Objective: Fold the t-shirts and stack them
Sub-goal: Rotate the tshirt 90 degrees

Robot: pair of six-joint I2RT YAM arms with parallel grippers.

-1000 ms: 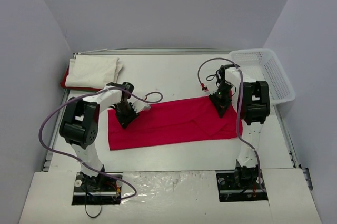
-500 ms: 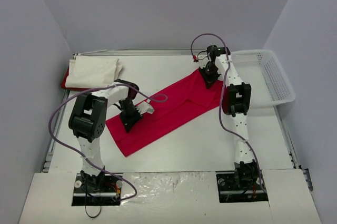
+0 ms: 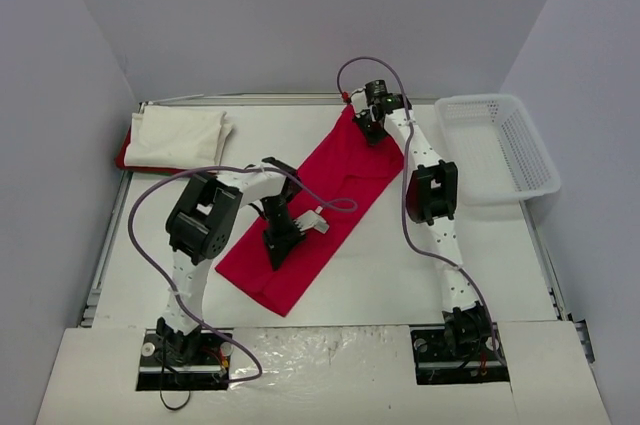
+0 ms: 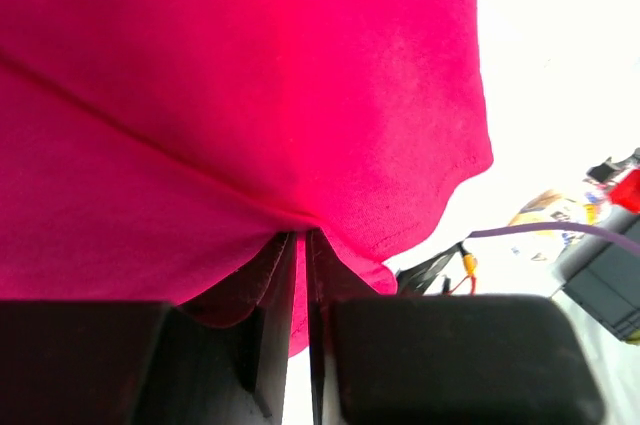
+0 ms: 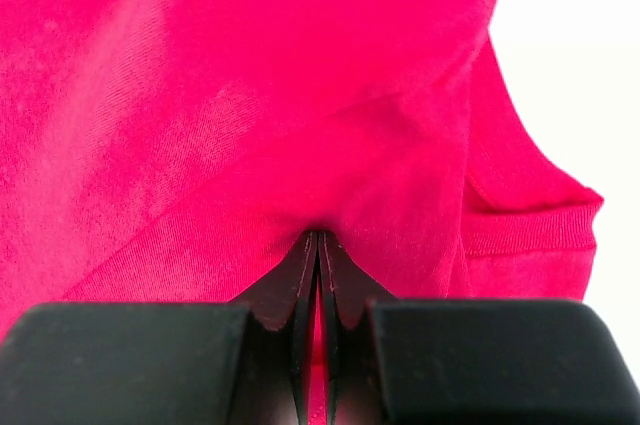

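Down at the left gripper (image 4: 303, 237) the two black fingers stand almost together, and a fold of the red t-shirt (image 4: 250, 95) is drawn in between their tips. The cloth spreads away from them, with its stitched hem curving off to one side. Likewise, the right gripper (image 5: 318, 235) is pressed closed on a pinch of the same shirt, with a ribbed edge just beside it.

From above, the shirt lies as a long folded strip slanting across the table (image 3: 360, 280). The left claw grips it toward the near-left end and the right claw holds the far end. At the far-left corner a folded white t-shirt (image 3: 178, 135) rests on a second red t-shirt (image 3: 122, 157). The white basket (image 3: 530, 160) sits at the far right, apart from the strip.

A yellowish tag (image 4: 548, 210) near the purple cable (image 4: 560, 232) is too blurred to read.
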